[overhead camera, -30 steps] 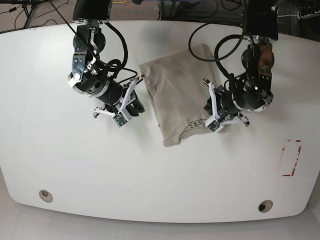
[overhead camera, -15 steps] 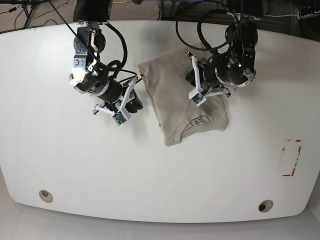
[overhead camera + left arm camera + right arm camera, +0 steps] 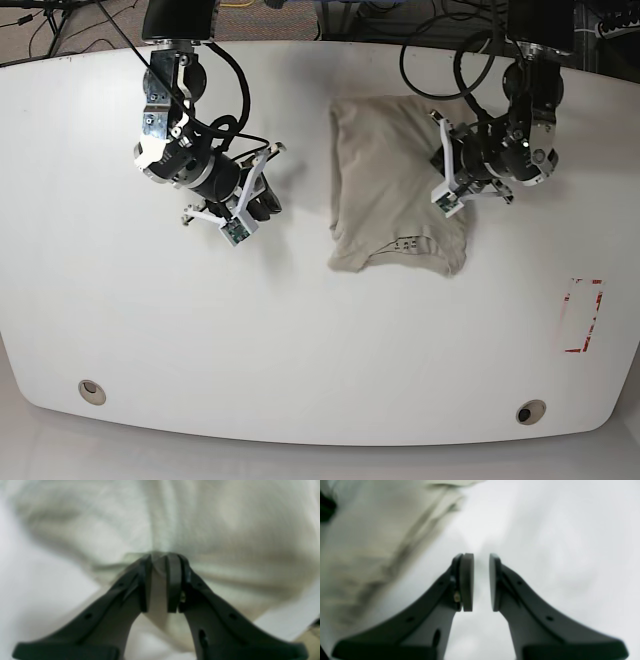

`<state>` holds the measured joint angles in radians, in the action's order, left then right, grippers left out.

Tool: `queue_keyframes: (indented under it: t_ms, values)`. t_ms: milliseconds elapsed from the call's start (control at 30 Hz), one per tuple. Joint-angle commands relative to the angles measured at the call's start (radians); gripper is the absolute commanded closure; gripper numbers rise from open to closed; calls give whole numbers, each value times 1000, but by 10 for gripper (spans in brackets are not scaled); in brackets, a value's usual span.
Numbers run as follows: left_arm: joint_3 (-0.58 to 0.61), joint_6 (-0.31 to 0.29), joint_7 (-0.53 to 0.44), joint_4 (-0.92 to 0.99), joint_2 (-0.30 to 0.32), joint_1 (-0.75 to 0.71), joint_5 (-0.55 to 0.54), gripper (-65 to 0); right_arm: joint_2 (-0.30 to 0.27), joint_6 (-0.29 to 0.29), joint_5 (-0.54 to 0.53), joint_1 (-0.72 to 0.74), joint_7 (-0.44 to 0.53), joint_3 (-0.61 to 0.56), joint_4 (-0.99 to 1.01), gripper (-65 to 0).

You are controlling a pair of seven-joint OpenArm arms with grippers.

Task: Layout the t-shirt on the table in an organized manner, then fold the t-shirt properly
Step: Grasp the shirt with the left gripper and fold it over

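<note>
Left end effector (image 3: 162, 560) pinching t-shirt (image 3: 395, 180) fold, visible only in left wrist view, right end effector (image 3: 481, 557) slightly open, empty, above white surface (image 3: 300, 340)

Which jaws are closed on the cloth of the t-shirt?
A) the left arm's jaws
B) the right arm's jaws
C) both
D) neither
A: in the left wrist view the left gripper pinches a fold of the t-shirt, while the right gripper has only bare table in its narrow gap.
</note>
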<state>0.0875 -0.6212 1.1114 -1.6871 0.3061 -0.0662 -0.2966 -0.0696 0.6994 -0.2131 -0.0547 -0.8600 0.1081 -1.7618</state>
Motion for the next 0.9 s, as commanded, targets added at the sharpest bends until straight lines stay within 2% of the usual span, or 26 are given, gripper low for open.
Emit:
queue_keyframes:
  t_ms: [0, 133, 267, 400, 533, 633, 733, 800, 867]
  values:
    - [-5, 4, 9, -9, 48, 30, 18, -101, -8, -1, -15, 0, 25, 3, -46, -109]
    - [-5, -4, 14, -23, 77, 41, 15, -101, -8, -1, -15, -1, 25, 3, -60, -109]
    - [-5, -76, 16, -87, 80, 41, 17, -101, -9, -1, -15, -1, 25, 3, -62, -109]
    - [-5, -77, 16, -172, 74, 36, 17, -101, -9, -1, -12, -1, 25, 3, -62, -109]
    - [-10, -77, 11, -222, 14, 36, 23, -99, -9, -1, -7, -1, 25, 3, -62, -109]
    - [-56, -77, 2, -233, -34, 32, 23, -97, -9, -1, -7, -3, 25, 5, -62, -109]
    - [-113, -73, -55, -224, -104, 30, 33, -97, -9, -1, -7, -3, 25, 29, -62, -109]
    - [-131, -4, -136, -207, -153, 9, 79, -97, -8, -1, -10, -3, 25, 48, -62, -109]
    - [-130, 30, -207, -190, -180, -5, 119, -97, -8, -1, -12, -3, 25, 57, -62, -109]
